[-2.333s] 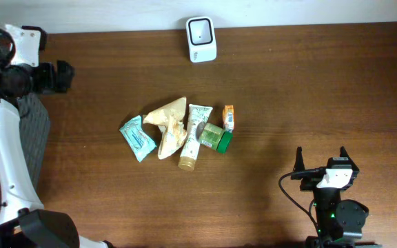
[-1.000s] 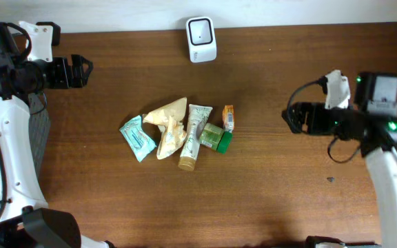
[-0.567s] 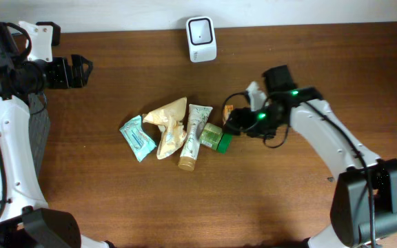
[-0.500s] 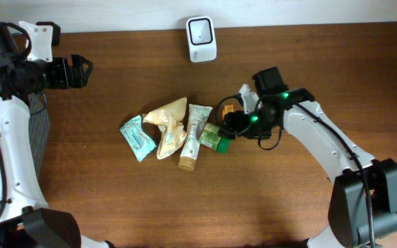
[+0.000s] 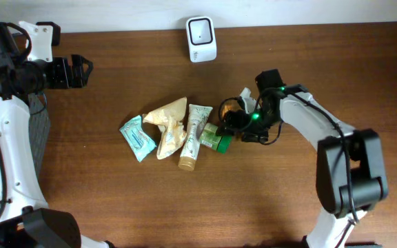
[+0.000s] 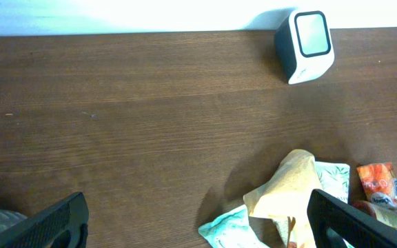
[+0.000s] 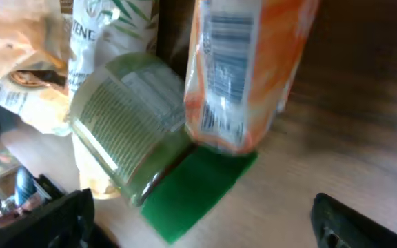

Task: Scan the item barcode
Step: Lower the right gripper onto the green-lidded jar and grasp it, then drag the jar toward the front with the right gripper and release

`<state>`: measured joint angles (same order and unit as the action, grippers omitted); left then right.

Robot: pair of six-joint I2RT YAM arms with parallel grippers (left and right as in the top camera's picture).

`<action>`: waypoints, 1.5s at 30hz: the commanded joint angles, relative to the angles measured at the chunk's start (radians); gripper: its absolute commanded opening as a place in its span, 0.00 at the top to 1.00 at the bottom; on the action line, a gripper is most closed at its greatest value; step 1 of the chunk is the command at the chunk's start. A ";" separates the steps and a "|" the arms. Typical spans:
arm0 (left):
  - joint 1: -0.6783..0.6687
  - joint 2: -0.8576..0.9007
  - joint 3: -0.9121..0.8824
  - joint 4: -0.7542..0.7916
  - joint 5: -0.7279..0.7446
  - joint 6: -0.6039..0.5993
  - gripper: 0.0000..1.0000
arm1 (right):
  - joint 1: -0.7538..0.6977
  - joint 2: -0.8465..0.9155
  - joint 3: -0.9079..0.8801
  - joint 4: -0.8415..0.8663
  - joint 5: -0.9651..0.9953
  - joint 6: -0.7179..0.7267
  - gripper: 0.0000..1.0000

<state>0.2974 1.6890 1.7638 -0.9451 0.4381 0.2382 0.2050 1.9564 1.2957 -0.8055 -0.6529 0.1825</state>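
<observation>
Since the right hand (image 5: 233,118) sits low over the orange packet (image 7: 243,69) with its fingers spread wide and nothing between them, you're in the reach-and-pick step by my read; nothing is lifted yet. The packet lies on the table (image 5: 116,207) at the right edge of the pile, barcode (image 7: 226,34) face up and touching the green bottle (image 7: 126,127), whose green cap (image 7: 198,193) pokes out just below it. Next move as I see it: centre the fingers on the packet alone, drop, and close across its narrow sides. The bottle is tight against it, so expect one finger to nudge or catch the bottle if you come in skewed. Don't cover the barcode with a finger. Then carry it to the white scanner (image 5: 201,39) at the far table edge, well apart from the pile, and turn the code towards its window. On pose, the right arm stretches in from the right with the wrist pitched down onto the pile. The left hand (image 5: 81,71) is out at the far left, fingers apart, empty and well clear of everything. The white tube (image 5: 195,134), beige bag (image 5: 167,124) and teal sachet (image 5: 135,138) lie further left in the same pile.
</observation>
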 commanded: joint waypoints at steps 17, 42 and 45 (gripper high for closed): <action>0.000 0.005 0.011 0.001 0.010 -0.010 0.01 | 0.059 0.130 0.033 0.052 -0.142 -0.050 0.32; 0.000 0.005 0.011 0.001 0.011 -0.010 0.01 | 0.269 0.126 0.251 -0.890 0.449 -0.128 0.35; 0.000 0.005 0.011 0.002 0.011 -0.010 0.01 | 0.269 0.128 0.175 -0.816 0.452 -0.127 0.30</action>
<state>0.2974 1.6909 1.7638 -0.9447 0.4381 0.2382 0.4740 2.0918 1.4994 -1.6451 -0.2085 0.0631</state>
